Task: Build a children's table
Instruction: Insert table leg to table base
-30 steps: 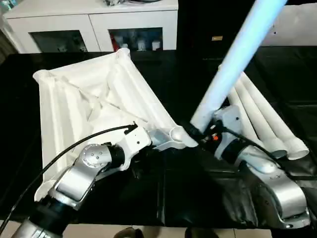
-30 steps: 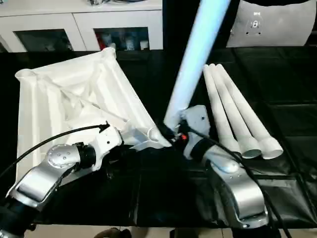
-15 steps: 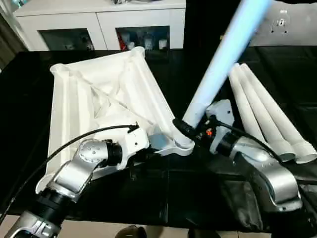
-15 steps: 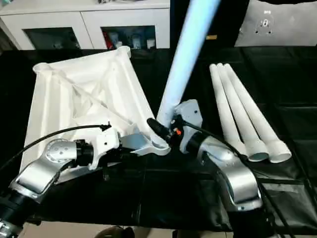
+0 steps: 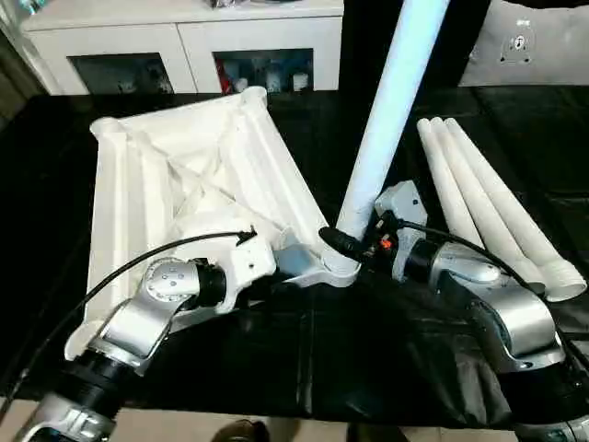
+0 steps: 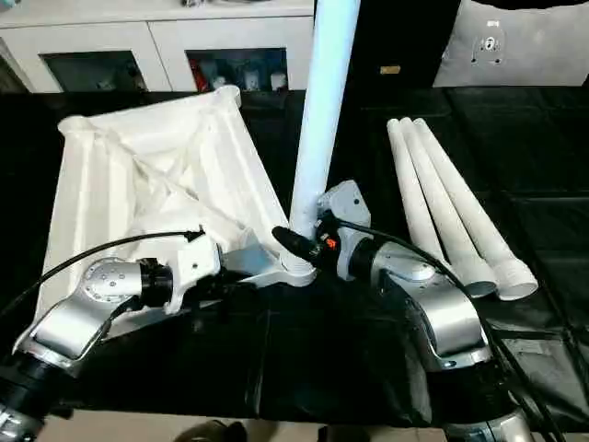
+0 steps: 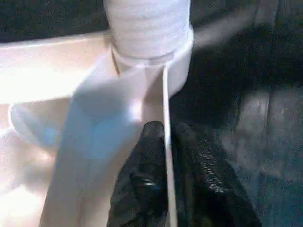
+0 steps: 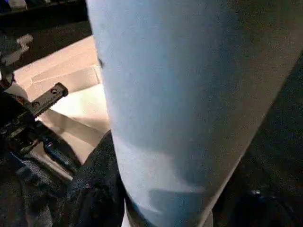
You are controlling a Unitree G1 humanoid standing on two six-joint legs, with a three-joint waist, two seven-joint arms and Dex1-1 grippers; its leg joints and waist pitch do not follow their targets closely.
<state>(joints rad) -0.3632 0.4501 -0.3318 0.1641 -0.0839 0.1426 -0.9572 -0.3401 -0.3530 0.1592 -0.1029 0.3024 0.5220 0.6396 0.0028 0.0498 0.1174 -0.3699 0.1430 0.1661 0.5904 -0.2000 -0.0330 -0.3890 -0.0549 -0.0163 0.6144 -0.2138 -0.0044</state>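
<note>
Since a second ago: leg [image 5: 391, 101] in the right gripper [image 5: 354, 241] has swung from a hard lean to nearly upright, foot sitting at the near corner socket [image 5: 333, 265].
Leg axis: long axis runs up out of the top of the head views, tipped just slightly away and to the right.
Table top [image 5: 184, 184]: upside down on the black table [image 5: 55, 147], ribs up, just left of centre.
Spare legs [image 5: 488, 207]: three, lying side by side on the right, wide ends toward the robot.
Writing: none I can read.
Right fingers: clamped around the leg's lower end.
Left gripper [image 7: 165, 142]: fingers close together, pinching a thin rib of the top beside that socket.
</note>
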